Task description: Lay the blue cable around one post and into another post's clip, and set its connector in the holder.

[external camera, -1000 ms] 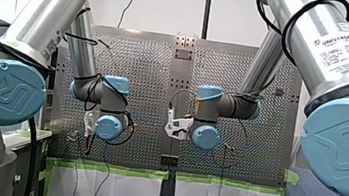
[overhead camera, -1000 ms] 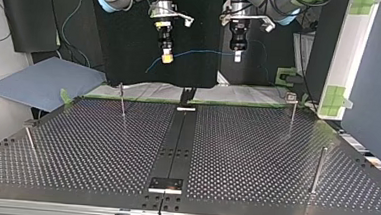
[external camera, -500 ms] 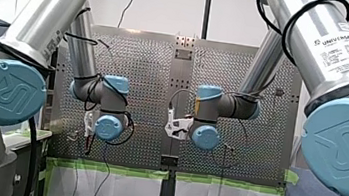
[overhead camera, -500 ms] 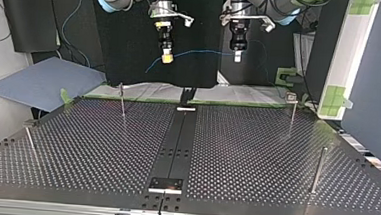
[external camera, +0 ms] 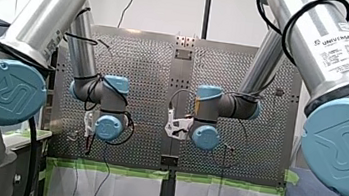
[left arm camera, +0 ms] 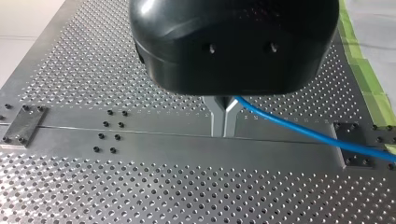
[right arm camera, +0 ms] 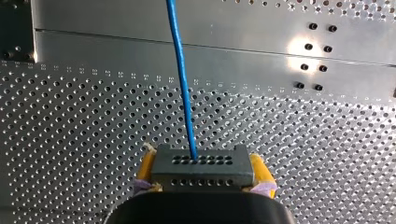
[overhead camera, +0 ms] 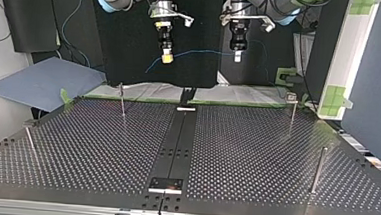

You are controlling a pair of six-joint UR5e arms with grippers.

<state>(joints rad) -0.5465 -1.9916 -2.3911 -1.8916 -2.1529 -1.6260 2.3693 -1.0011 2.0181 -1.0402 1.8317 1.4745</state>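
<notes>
Perforated bench (overhead camera: 255, 156), thin posts (overhead camera: 318, 168) standing on it. Both hands hang above it. Right hand (overhead camera: 167, 57) clamps the connector (right arm camera: 201, 171); left hand (left arm camera: 225, 112) is pinched on the blue cable (left arm camera: 289, 126), strung midair between them. Carry step, nothing routed yet. Next probably means lowering the cable to a post.

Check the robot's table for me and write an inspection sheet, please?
Surface: grey perforated metal table, dark strip down its middle.
Job's things: thin blue cable held in the air, off the table; dark grey block connector at its end; four thin metal posts, nothing around them.
Clutter: nothing seen.
Hands: left hand shut on the cable; right hand, yellow pads, shut on the connector.
Cables: black cables along the arms.
Surroundings: blue mat at the top view's left; green tape.
</notes>
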